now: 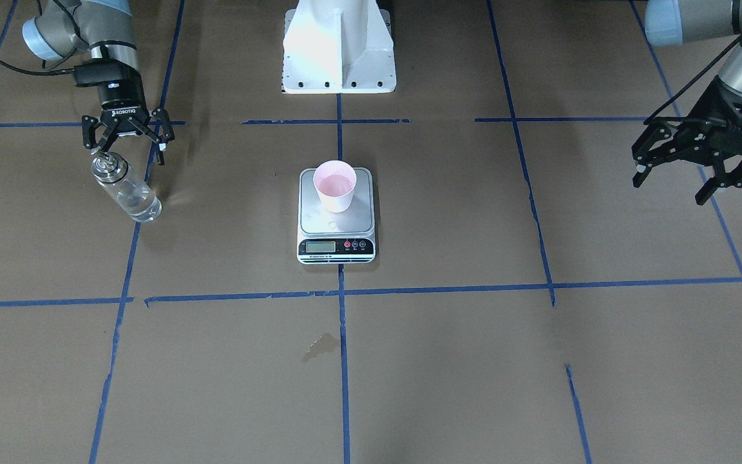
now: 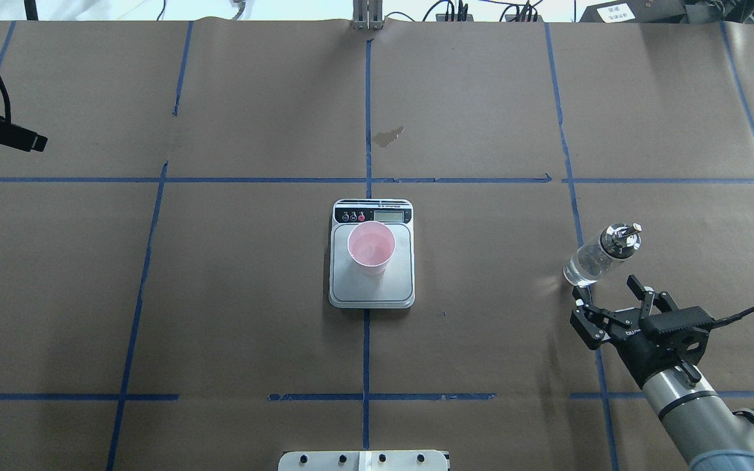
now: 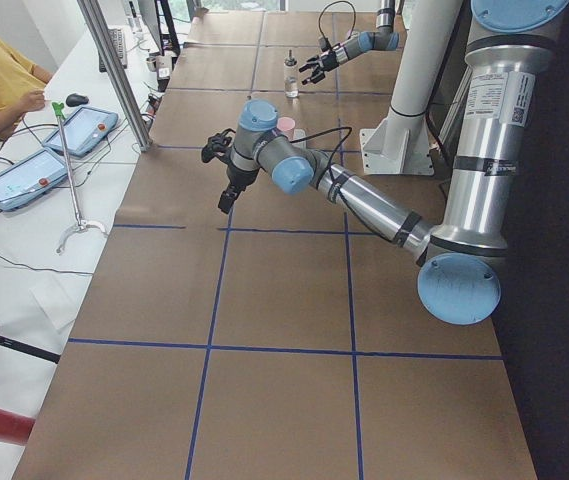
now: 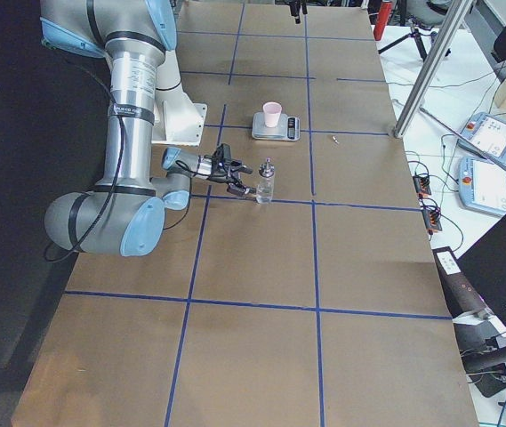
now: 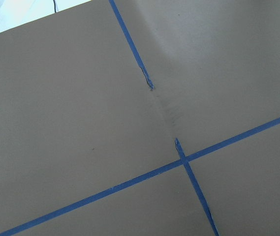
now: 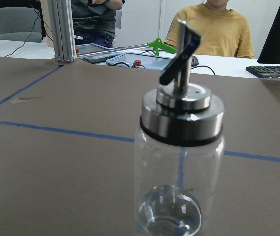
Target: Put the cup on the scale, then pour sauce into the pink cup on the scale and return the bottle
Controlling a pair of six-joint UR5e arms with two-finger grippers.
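The cup (image 1: pixel 335 187) stands on the scale (image 1: pixel 319 219). Right gripper (image 2: pixel 605 289), jaws apart, sits beside the upright bottle (image 2: pixel 590 265); left gripper (image 1: pixel 670 187) likewise apart

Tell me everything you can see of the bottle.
The bottle is small, clear glass and cylindrical, with a shiny metal cap over a black ring and a slanted pourer spout. It stands upright on the brown table by a blue tape line, holding a little clear liquid at its bottom. Nothing grips it: the open right gripper sits just short of it, apart.
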